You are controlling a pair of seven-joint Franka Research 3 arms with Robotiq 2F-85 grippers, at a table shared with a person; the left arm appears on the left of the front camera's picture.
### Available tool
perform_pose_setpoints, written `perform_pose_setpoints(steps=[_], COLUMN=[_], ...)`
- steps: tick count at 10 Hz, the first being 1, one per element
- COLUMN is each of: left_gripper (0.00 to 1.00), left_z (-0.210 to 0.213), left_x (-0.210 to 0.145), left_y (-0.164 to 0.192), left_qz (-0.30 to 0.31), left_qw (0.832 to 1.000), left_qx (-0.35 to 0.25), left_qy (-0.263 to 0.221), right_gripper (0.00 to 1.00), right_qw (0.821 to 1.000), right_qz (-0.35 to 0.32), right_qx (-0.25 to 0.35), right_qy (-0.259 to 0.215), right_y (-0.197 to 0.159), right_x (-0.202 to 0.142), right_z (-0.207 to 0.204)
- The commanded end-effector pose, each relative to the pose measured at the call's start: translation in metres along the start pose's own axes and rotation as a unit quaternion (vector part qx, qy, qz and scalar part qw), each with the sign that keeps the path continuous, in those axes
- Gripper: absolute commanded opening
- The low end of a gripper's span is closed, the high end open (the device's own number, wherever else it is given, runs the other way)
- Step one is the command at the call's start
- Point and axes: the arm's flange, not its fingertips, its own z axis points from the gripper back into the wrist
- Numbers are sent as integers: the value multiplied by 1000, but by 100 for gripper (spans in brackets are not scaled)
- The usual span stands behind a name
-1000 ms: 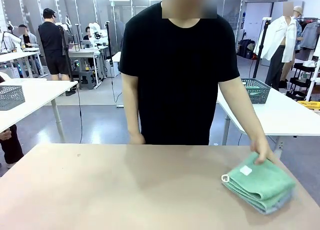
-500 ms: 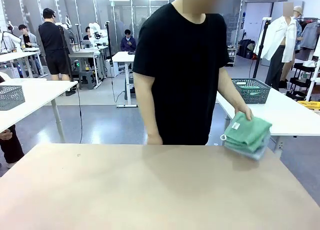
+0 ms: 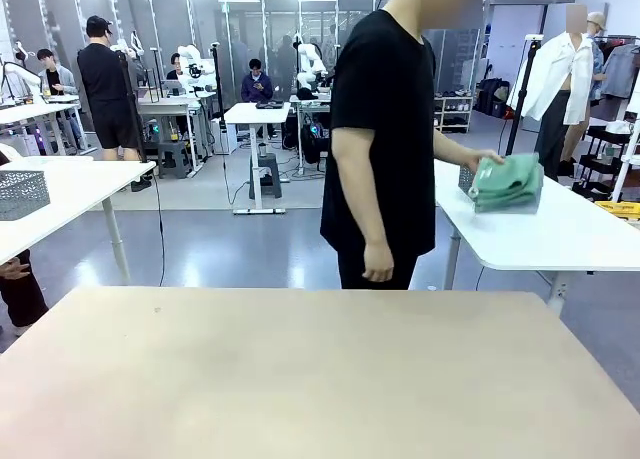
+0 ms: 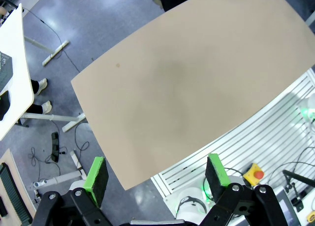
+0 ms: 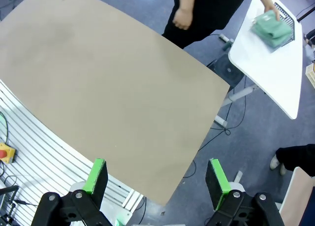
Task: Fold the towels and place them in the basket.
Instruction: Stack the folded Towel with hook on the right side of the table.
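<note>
as the folded towels [image 3: 506,182] are soft, light terry, they likely sag unless taken by the stack's underside; the person's hand [image 3: 487,161] holds them over the basket [image 3: 466,177] on the white side table [image 3: 560,234] (contents hidden). left gripper [image 4: 156,179] and right gripper [image 5: 156,178] hang wide open, holding nothing.

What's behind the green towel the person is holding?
The dark mesh basket sits right behind the towels, on the white table. The folded stack hides most of it; just a corner peeks out by the person's hand. Its inside is covered.
</note>
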Motion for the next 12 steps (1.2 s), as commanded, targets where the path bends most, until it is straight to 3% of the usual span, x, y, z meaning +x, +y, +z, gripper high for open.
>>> perform_pose_setpoints(steps=[1, 12], left_gripper=[100, 100], left_z=[2, 2], left_x=[1, 1], left_y=[0, 0], left_qz=[-1, -1], left_qw=[1000, 1000], left_qx=[3, 3], left_qy=[1, 1], right_gripper=[100, 100], right_qw=[1000, 1000], right_qz=[2, 2], right_qx=[-1, -1], right_qy=[-2, -2], right_y=[1, 1], right_x=[0, 0], right_z=[0, 0])
